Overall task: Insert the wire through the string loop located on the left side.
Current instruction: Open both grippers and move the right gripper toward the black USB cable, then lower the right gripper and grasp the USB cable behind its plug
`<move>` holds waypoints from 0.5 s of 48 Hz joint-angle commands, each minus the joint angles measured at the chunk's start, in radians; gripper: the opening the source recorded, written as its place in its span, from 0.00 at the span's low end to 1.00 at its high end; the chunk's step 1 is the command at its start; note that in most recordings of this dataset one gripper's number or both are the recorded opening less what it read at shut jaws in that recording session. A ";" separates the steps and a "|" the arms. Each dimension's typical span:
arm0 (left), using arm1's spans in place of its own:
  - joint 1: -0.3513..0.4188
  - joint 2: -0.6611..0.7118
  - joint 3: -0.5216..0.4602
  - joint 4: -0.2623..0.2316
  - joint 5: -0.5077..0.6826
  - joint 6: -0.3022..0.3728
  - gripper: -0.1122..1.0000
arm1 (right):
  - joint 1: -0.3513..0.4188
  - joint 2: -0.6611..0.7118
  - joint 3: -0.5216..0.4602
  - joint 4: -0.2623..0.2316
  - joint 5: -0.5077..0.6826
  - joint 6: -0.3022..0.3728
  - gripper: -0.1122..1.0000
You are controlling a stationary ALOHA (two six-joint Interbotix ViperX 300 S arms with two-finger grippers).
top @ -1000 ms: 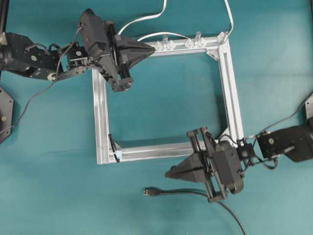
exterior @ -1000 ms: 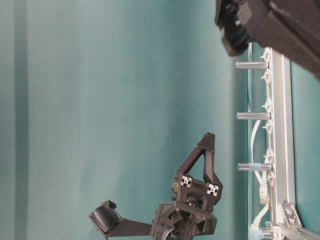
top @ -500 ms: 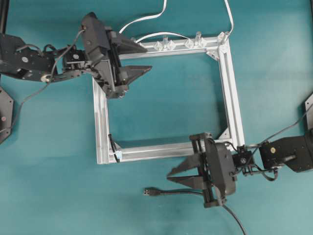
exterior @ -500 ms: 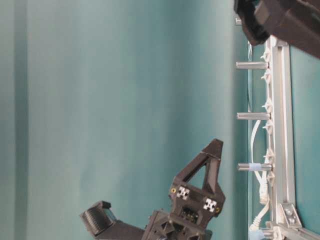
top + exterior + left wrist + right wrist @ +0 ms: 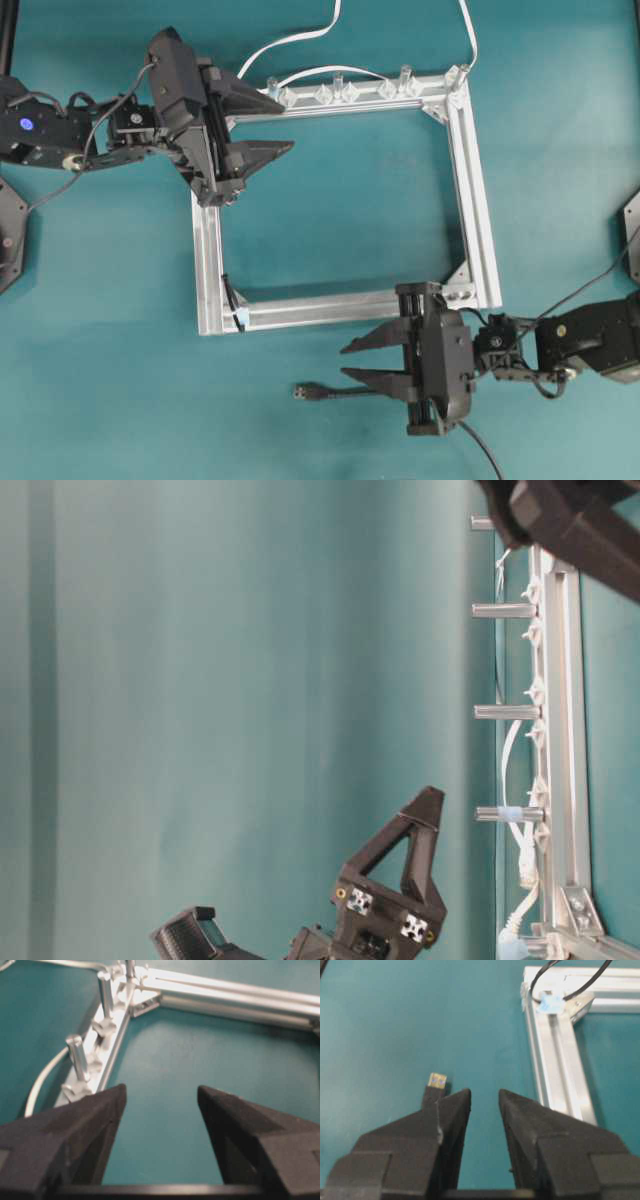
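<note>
Biggest risk, judged from the layout: missing the pick. Right hand [image 5: 352, 361] hangs parted and empty just above the wire [image 5: 340, 391], its lower finger overlapping the plug end in the right wrist view; closing off-centre could pinch only the edge, flick the plug aside or tilt it, leaving the tip aimed wrong for threading. Next in size: the aluminium frame [image 5: 470, 200], unclamped as far as visible, could slide if knocked by a hand, carrying the string loop [image 5: 232, 300] away with it. Smaller still: the loop itself, thin and limp at the frame's lower left corner beside its pale blue tag [image 5: 549, 1004], could flatten or twist shut under a poorly aimed tip. Left hand [image 5: 288, 125] spread wide, gripping nothing, over the frame's top left corner, well apart from the loop, so no help yet in holding it open.

Desk [image 5: 330, 210] covered in plain teal, flat, matte. White cables [image 5: 300, 40] trailing off past the frame's far rail with its clear clips [image 5: 340, 92]. Teal backdrop behind, nothing more of the room visible.
</note>
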State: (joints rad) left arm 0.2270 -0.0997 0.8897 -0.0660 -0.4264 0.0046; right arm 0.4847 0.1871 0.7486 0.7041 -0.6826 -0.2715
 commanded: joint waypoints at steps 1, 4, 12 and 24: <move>-0.008 -0.020 -0.009 0.002 0.009 0.000 0.75 | 0.029 -0.005 -0.035 0.080 -0.008 -0.044 0.44; -0.011 -0.018 -0.009 0.003 0.011 0.002 0.76 | 0.040 0.006 -0.049 0.118 -0.011 -0.081 0.46; -0.014 -0.018 -0.009 0.003 0.011 0.002 0.77 | 0.046 0.029 -0.069 0.158 -0.011 -0.109 0.61; -0.018 -0.018 -0.008 0.003 0.011 -0.002 0.77 | 0.046 0.041 -0.069 0.156 -0.006 -0.110 0.78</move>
State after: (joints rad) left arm 0.2132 -0.0997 0.8897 -0.0675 -0.4111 0.0046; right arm 0.5277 0.2424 0.6964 0.8606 -0.6842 -0.3804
